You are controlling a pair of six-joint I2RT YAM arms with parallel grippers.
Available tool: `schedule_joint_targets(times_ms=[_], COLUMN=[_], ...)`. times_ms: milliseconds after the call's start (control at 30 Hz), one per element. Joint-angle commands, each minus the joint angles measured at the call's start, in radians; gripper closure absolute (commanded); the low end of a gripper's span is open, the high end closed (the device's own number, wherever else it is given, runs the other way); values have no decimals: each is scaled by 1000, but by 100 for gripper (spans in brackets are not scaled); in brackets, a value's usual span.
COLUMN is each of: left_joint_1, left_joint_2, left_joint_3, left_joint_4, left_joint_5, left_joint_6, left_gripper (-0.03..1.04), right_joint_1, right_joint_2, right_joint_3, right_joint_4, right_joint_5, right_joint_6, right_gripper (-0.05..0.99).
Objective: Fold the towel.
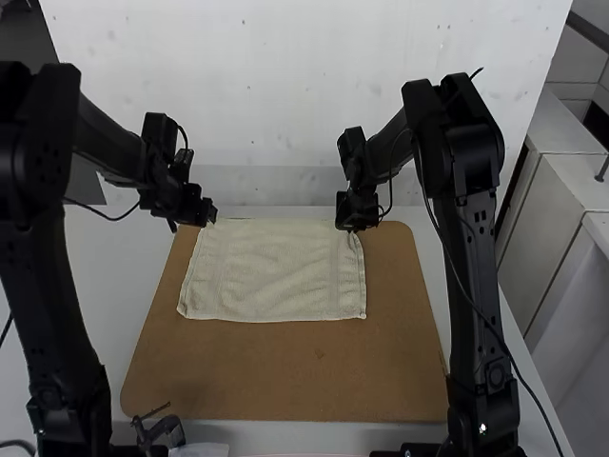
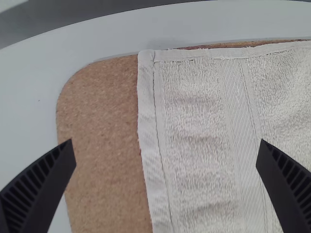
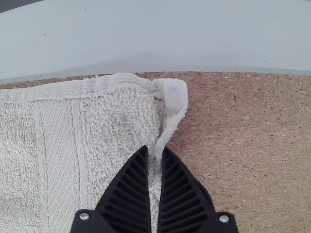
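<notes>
Needing a matching left pinch!
Board (image 1: 285, 373) nearest, towel (image 1: 271, 276) spread on it; at the far corners, right gripper (image 3: 155, 148) clamps the right hem (image 3: 164, 137), left gripper (image 2: 166, 143) has fingers wide apart: nip left hem (image 2: 148, 116), then lift both level.

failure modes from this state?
- Lopsided fold: the right gripper is closed on the towel, but the left gripper is open around its side hem without gripping. Lifting now would probably raise just one side.
- Slip: the right fingers pinch only a narrow strip of side hem, which may pull free under load.
- Untidy corner: the far right corner sticks out past the fingertips, bunched, and could flop or crease under the fold.
</notes>
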Motion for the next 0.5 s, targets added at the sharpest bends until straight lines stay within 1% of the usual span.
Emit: schedule_joint_targets(times_ms=[0, 100, 233, 367, 467], left_joint_1=[-4, -6, -9, -7, -4], left_joint_2=[103, 175, 246, 294, 333], left_joint_3=[111, 167, 229, 267, 298], left_joint_4=[6, 5, 5, 3, -14], left_joint_5=[-19, -32, -29, -29, -32], left_joint_6=[-17, -23, -37, -37, -49], left_gripper=[6, 6, 6, 6, 9], right_joint_1=[-1, 1, 9, 13, 18], right_joint_2=[41, 41, 41, 39, 38], right_joint_3=[-20, -27, -27, -40, -54], right_joint_4=[-34, -34, -30, -23, -14], right_joint_5=[23, 23, 28, 28, 28], right_joint_6=[-5, -6, -8, -9, -12], right_gripper=[92, 92, 92, 92, 92])
